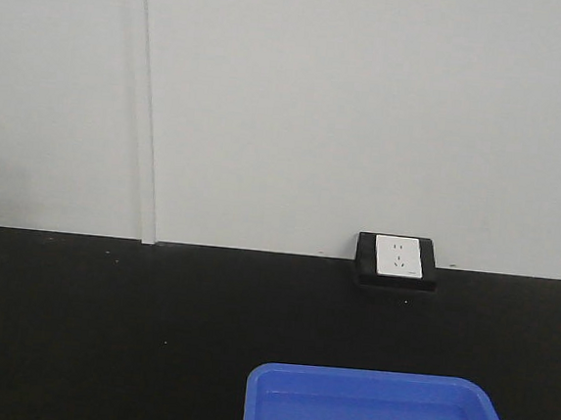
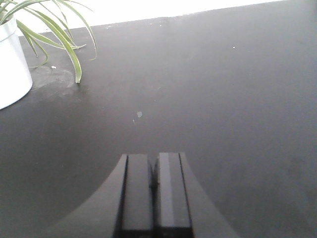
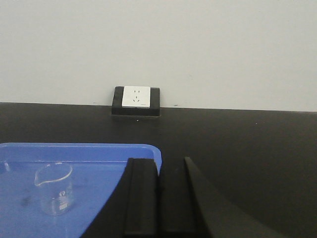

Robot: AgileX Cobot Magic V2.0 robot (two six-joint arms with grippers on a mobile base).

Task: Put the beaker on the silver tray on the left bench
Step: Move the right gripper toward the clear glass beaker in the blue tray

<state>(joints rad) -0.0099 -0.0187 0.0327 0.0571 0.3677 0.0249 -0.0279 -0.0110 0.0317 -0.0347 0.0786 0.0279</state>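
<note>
The beaker is found upright and empty in the blue tray, toward the tray's left side in the right wrist view, its spout turned to the left. In the front view it is only faintly made out at the picture's bottom edge. It is touched by nothing. The silver tray is not shown in any view, so the task is judged to be at its very start: the beaker has not yet been reached for, let alone lifted.

The right end effector is held low and level over the near right part of the blue tray, pointed toward the wall and the socket, with the beaker off to its left and somewhat ahead. Its fingers are pressed together, nothing between them. The next move is judged to call for these fingers to be parted, the wrist to be swung left and the thin glass wall to be taken gently, since clear glass is easily misjudged and easily slipped.

The left end effector is likewise closed on nothing and is held low over bare black table, a potted plant standing well off to its left.
</note>
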